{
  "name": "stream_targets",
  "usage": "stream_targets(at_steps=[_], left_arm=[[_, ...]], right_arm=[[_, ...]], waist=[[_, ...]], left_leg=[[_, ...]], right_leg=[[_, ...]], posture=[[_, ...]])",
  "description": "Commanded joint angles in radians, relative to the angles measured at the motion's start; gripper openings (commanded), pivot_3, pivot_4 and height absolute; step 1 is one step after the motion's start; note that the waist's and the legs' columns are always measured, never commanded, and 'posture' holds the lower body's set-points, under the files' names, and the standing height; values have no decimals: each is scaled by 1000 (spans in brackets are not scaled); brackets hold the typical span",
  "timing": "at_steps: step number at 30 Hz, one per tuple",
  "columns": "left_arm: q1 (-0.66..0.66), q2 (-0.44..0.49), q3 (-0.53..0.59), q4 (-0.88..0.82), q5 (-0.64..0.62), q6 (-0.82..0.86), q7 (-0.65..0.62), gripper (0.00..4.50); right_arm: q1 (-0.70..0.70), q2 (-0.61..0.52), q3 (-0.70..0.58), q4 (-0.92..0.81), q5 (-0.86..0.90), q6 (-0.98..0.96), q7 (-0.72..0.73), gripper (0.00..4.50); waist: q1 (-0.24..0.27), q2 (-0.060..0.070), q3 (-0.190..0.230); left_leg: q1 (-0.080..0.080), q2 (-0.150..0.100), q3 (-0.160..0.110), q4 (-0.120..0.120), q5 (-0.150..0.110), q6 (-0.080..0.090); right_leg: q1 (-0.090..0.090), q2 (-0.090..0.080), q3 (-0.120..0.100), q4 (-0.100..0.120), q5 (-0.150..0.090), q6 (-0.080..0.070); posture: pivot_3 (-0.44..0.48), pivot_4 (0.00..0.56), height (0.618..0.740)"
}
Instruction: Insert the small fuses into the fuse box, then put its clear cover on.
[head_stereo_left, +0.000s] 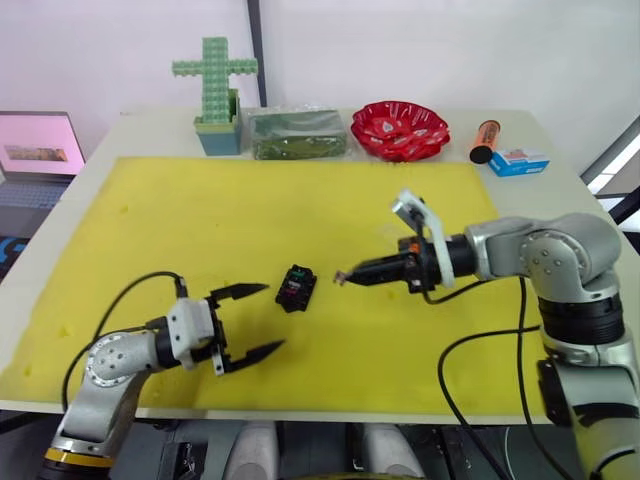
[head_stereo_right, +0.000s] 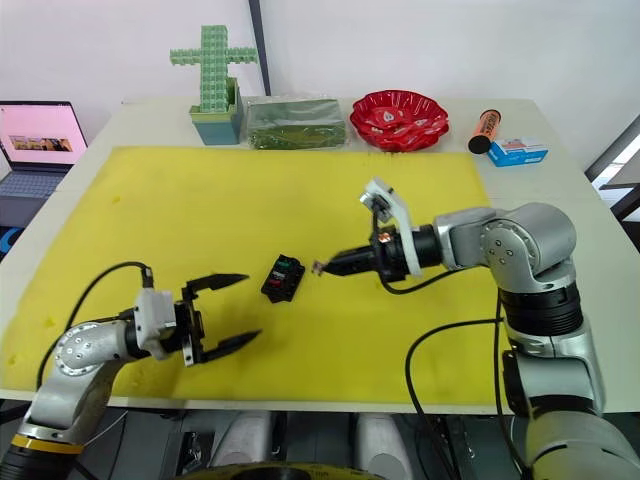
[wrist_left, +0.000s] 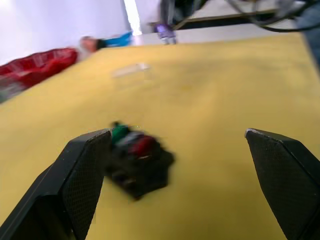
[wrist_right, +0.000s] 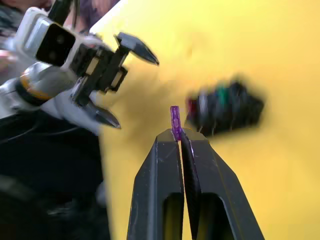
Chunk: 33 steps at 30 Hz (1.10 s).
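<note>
The black fuse box (head_stereo_left: 296, 287) lies on the yellow mat (head_stereo_left: 200, 220), between my two grippers. A green fuse (wrist_left: 120, 132) and a red fuse (wrist_left: 141, 146) sit in its slots. My right gripper (head_stereo_left: 345, 278) is shut on a purple fuse (wrist_right: 175, 121), which sticks out past the fingertips just to the right of the box and slightly above the mat. To the left of the box, my left gripper (head_stereo_left: 272, 317) stands open and holds nothing. A faint clear rectangular piece (wrist_left: 131, 70), apparently the clear cover, lies on the mat beyond the box.
Along the table's far edge stand a green cross-shaped block in a pot (head_stereo_left: 216, 95), a clear-wrapped green packet (head_stereo_left: 297, 133), a red bowl (head_stereo_left: 400, 129), an orange marker (head_stereo_left: 485, 140) and a blue-and-white carton (head_stereo_left: 519, 162). A laptop (head_stereo_left: 38, 150) sits off the table's left.
</note>
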<state>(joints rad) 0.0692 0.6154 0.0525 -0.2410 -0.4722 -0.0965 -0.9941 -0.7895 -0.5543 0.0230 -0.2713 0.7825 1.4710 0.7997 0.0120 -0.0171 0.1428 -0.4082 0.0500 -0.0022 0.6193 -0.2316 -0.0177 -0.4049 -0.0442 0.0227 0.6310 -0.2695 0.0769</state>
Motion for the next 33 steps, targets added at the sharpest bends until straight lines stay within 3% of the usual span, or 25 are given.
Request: stream_targets(at_steps=[1, 7, 11, 17, 33], left_arm=[[-75, 27, 36, -32, -68, 147, 49, 4500], [-171, 24, -15, 13, -66, 296, 54, 4500], [-191, 17, -40, -6, -48, 345, 64, 4500], [-188, -16, -48, -46, -36, 404, 123, 4500], [-226, -29, -41, -18, -41, 460, 111, 4500]], right_arm=[[-62, -6, 86, -29, -114, -101, -97, 97], [-125, 52, 247, -8, -243, -219, -175, 97], [-156, 42, 300, 1, -268, -232, -153, 97], [-163, 52, 358, -23, -285, -221, -149, 97], [-158, 86, 449, 20, -341, -265, -125, 97]], waist=[[1, 0, 0], [-12, 0, 0], [-26, 0, 0], [-26, 0, 0], [-26, 0, 0]], left_leg=[[0, 0, 0, 0, 0, 0], [0, -1, 1, 1, 0, 0], [0, -1, 0, -1, 0, 0], [0, -1, 0, -2, 0, 0], [0, -1, 0, -2, 0, 0]], right_leg=[[0, 0, 0, 0, -1, -1], [0, -1, 1, 0, 1, 2], [-1, 0, 0, 1, 1, 3], [-1, 0, 0, 1, 1, 2], [-1, 0, 0, 1, 1, 2]], posture=[[0, 150, 740], [0, 150, 740], [0, 150, 740], [0, 150, 740], [0, 150, 740]])
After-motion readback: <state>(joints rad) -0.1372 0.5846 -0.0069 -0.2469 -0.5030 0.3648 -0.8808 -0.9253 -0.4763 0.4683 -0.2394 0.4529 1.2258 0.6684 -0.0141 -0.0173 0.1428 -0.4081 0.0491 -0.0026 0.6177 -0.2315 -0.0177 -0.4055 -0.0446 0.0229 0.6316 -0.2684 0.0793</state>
